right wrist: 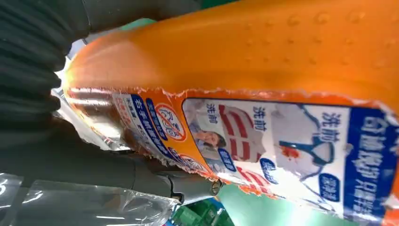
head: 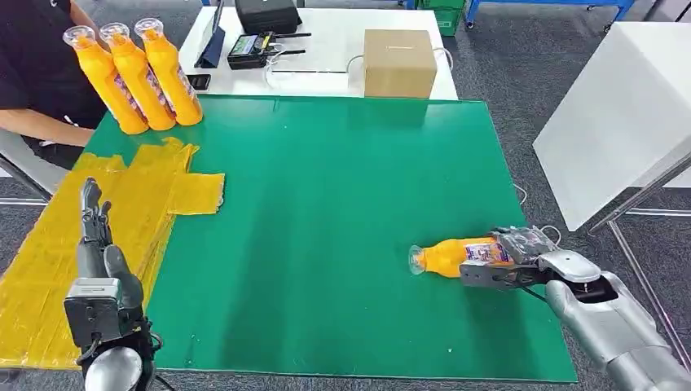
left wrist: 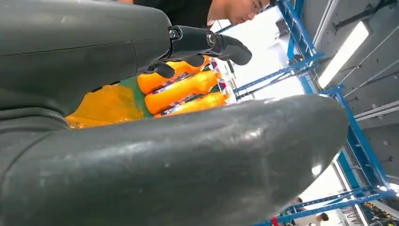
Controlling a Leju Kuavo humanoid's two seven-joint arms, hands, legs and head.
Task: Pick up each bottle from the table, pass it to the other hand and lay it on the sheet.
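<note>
At the near right of the green table mat [head: 326, 228], the right hand [head: 499, 265] grips an orange bottle [head: 456, 256] around its labelled body; fingers wrap the label end. Bottle lies on its side, clear cap end pointing toward the mat's centre, resting on or just above the mat, cannot tell which. In the right wrist view the bottle's [right wrist: 263, 70] orange plastic shows a dimpled texture, and the label is blue and white with printed figures and a ragged, torn-looking upper edge. Crinkled clear film sits against the hand [right wrist: 70, 155].

Left hand [head: 96, 236] is raised over the yellow sheet [head: 49, 244] at the mat's near left, fingers extended and apart, holding nothing. Left wrist view: thumb and dark fingers [left wrist: 207, 42] spread.

Three more orange bottles [head: 138, 77] stand upright in a row at the far left corner of the mat, touching one another, beyond the sheet. A person in a dark top [head: 33, 65] sits just beside them.
</note>
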